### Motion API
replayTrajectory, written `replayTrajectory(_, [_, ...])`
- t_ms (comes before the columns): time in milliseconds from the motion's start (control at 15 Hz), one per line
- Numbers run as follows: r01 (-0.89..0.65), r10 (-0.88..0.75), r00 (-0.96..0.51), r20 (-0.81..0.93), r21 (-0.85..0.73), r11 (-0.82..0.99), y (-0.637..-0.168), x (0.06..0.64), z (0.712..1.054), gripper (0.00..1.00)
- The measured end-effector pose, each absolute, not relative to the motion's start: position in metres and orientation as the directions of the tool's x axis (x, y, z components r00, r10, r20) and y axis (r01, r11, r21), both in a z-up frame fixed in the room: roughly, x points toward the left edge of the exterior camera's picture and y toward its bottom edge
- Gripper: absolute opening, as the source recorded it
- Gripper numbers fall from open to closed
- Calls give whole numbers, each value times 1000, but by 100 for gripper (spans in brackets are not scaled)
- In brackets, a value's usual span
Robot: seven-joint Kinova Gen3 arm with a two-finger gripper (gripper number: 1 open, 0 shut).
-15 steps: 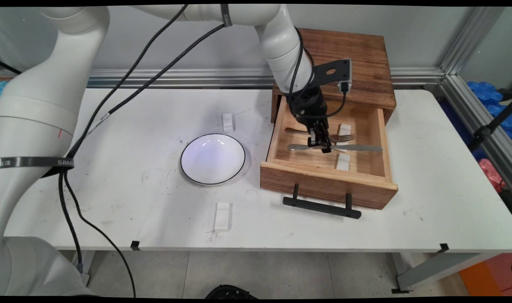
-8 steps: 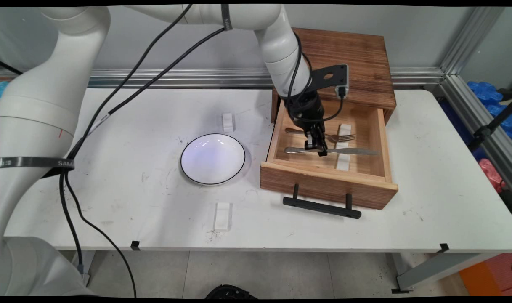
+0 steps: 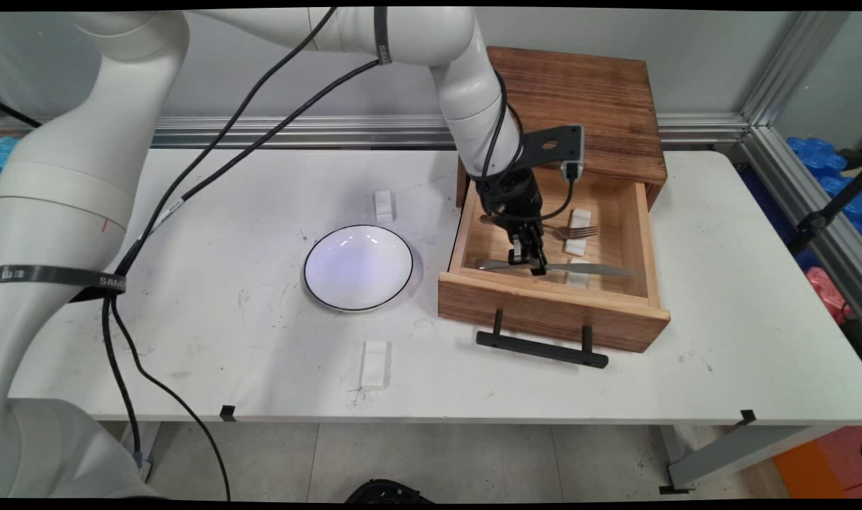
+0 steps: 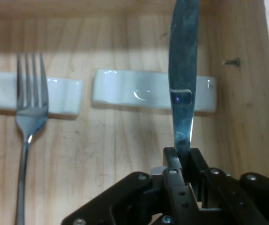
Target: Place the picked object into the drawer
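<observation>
Okay, landmark is the open wooden drawer point(image 3: 552, 283), walking left to right from it.

Well left of the drawer, on the white table point(image 3: 225, 319): a white plate with a dark rim point(image 3: 358, 267), nothing on it. Two small white rests flank the plate, one on its far side point(image 3: 383, 205) and one on its near side point(image 3: 374, 364). They look like cutlery rests, set either side of the plate the way a place setting would be laid; that's my read, not something shown.

Inside the drawer, left half: the gripper point(image 3: 528, 263) comes down from above, fingers clamped tight on the knife point(image 3: 554, 268) around where handle meets blade. In the hand view the fingers point(image 4: 174, 159) pinch the metal edge-on with no gap showing, so the gripper point(image 4: 183, 157) has it firmly. Gripping near the middle likely keeps the knife balanced and roughly level; it runs left-right along the drawer's front wall.

The knife appears to be lifted slightly clear of the drawer floor, though I can't tell for sure from these views.

Further back in the drawer: a fork point(image 3: 558, 230) lies flat, tines pointing right and propped on a white rest point(image 3: 579, 219). A second white rest point(image 3: 578, 273) sits under the knife blade, presumably what will hold the blade up off the wood.

Behind the drawer, the wooden cabinet box point(image 3: 579, 106) it slides out of. Black handle point(image 3: 541, 348) on the drawer front, facing the near table edge.
</observation>
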State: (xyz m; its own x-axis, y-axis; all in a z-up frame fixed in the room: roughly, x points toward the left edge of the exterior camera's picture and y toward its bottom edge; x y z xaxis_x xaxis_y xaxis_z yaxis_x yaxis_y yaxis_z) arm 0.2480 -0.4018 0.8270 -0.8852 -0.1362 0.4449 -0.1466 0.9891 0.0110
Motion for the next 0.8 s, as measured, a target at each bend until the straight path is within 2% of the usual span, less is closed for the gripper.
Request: replayTrajectory(800, [-119, -101, -895, 435, -15, 993, -406, 244, 809, 0])
